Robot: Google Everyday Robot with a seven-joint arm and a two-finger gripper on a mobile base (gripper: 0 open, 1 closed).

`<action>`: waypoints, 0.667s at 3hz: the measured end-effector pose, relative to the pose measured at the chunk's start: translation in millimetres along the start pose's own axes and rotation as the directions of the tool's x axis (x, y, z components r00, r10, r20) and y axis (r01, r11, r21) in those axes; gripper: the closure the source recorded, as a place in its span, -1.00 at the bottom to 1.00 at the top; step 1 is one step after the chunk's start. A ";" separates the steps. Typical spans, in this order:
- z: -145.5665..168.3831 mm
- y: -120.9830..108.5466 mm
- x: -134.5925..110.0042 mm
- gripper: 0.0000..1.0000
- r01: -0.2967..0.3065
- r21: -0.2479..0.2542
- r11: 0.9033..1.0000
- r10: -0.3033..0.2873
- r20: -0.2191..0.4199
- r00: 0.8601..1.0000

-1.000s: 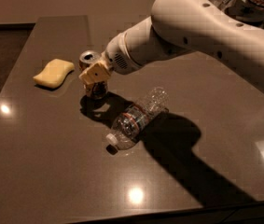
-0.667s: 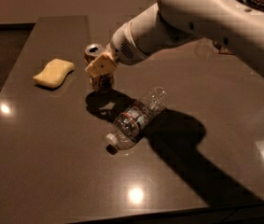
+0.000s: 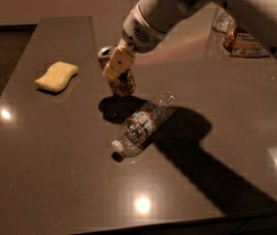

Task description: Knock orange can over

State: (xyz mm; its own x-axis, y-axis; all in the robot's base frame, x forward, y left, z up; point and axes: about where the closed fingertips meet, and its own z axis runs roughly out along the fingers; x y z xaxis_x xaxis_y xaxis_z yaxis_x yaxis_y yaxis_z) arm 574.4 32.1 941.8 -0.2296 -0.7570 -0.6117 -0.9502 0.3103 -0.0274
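The orange can [image 3: 123, 83] is on the dark table [image 3: 55, 146], just behind a clear plastic bottle. It leans, with its silver top [image 3: 104, 51] toward the back left. My gripper [image 3: 119, 63] has hold of the can's upper side and covers part of it. The white arm [image 3: 177, 4] reaches in from the upper right. Whether the can's base rests flat on the table is hidden by shadow.
A clear plastic bottle [image 3: 145, 121] lies on its side in front of the can, cap toward the front left. A yellow sponge [image 3: 57, 76] lies at the left. A glass [image 3: 222, 21] and a snack jar [image 3: 243, 40] stand at the back right.
The gripper and arm moved to the right and slightly up. The can shifted right with them and now leans. The bottle and sponge stayed put.
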 end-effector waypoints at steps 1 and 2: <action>-2.0 3.5 8.4 1.00 0.066 -0.050 0.997 -0.071 -0.124 0.990; 4.0 1.3 17.8 1.00 0.118 -0.103 0.988 -0.139 -0.229 0.963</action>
State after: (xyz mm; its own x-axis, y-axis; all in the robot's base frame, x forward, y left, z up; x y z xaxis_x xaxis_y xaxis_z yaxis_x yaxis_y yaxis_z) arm 569.9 21.3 927.6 -0.1376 -0.9043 -0.4040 -0.9873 0.1580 -0.0176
